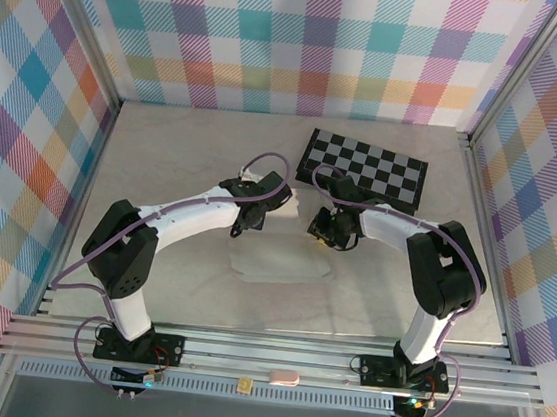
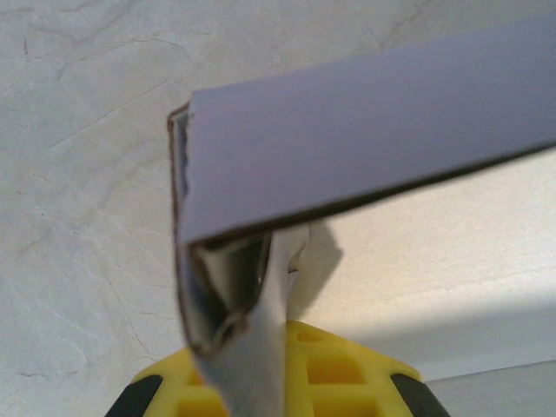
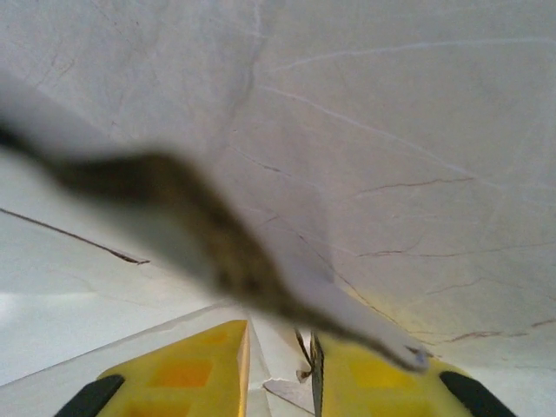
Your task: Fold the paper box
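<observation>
The paper box (image 1: 282,262) lies as a pale sheet on the table's middle, with raised flaps between the two arms. My left gripper (image 1: 258,211) holds its left side. In the left wrist view a lavender flap (image 2: 365,130) crosses the top, and a folded strip runs down between the yellow fingers (image 2: 347,373), with the left gripper (image 2: 278,369) shut on it. My right gripper (image 1: 329,226) is at the box's right side. Its yellow fingers (image 3: 174,382) stand a narrow gap apart, the right gripper (image 3: 280,369) around a thin card edge. A blurred flap (image 3: 174,200) crosses close to the lens.
A black-and-grey checkerboard (image 1: 364,168) lies at the back right, just behind the right gripper. Checked walls enclose the beige table (image 1: 185,148) on three sides. A metal rail (image 1: 272,354) runs along the near edge by the arm bases.
</observation>
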